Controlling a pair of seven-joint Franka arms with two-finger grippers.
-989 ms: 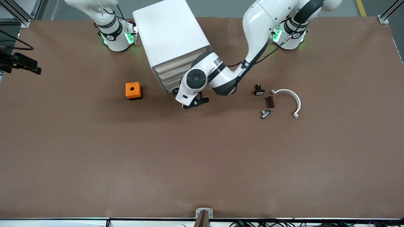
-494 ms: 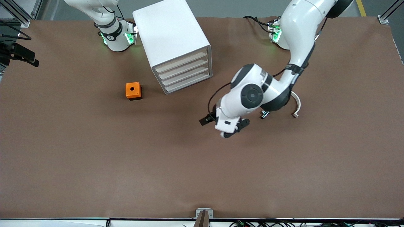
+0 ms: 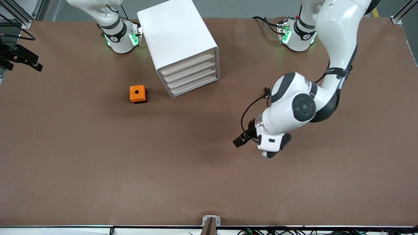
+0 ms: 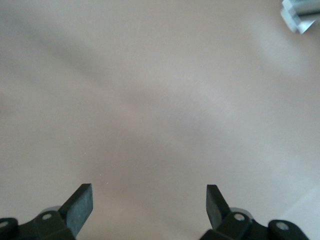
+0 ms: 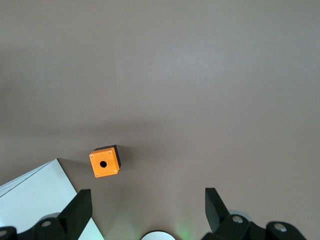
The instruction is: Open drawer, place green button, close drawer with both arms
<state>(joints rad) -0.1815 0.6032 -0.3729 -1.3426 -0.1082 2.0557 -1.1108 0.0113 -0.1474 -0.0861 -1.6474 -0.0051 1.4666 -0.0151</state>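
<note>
The white cabinet [image 3: 178, 39] stands near the right arm's base, and all of its drawers are shut. The lower two drawers [image 3: 193, 83] show closed fronts. The green-capped button is not in view. My left gripper [image 4: 149, 192] is open and empty over bare brown table; in the front view its hand [image 3: 273, 141] hangs over the table near the small parts at the left arm's end. My right gripper [image 5: 147, 197] is open and empty, high above the table near the cabinet; it shows at the far left edge of the front view.
An orange cube with a hole [image 3: 137, 93] sits beside the cabinet toward the right arm's end; it also shows in the right wrist view [image 5: 104, 162]. A black part [image 3: 266, 88] peeks out by the left arm. A silver fitting [image 4: 300, 15] lies nearby.
The left arm has swung away from the cabinet's front toward its own end of the table and nearer the front camera, and now covers the small parts. The drawers stay shut.
</note>
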